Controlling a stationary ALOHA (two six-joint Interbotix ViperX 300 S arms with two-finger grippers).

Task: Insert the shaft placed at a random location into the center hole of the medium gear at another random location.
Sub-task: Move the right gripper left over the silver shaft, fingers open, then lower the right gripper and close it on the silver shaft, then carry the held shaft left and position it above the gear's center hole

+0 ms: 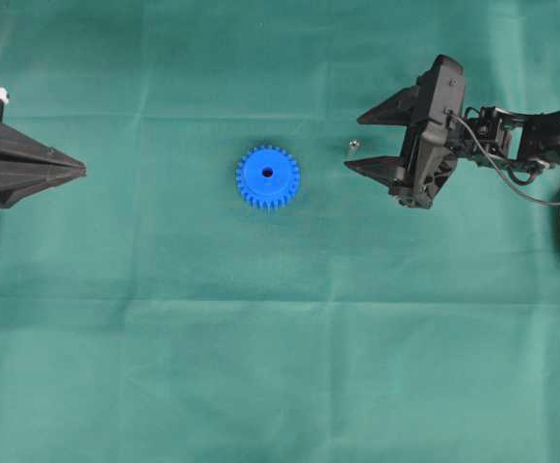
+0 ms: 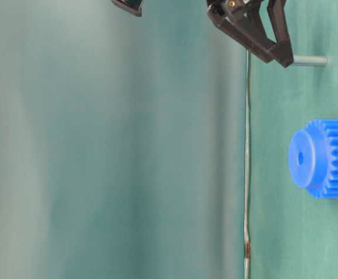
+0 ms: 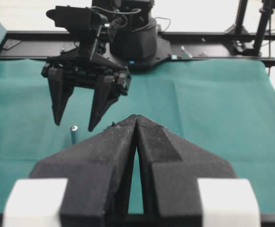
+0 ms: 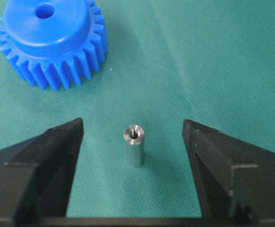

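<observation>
A: How will the shaft (image 4: 134,144) handle?

B: Judged small, stiff, light and slick metal. It stands upright on the green bench (image 4: 213,61), between the jaws of the right gripper (image 4: 132,142), touching neither; grip it mid-length.

A: And the arms?

B: Right jaws apart, pointing down. Beyond them lies the medium gear (image 4: 52,42), center hole (image 4: 46,9) upward. The left gripper (image 3: 136,137) is closed, well away

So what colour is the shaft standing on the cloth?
Silvery grey metal; the shaft shows best in the right wrist view.
</observation>
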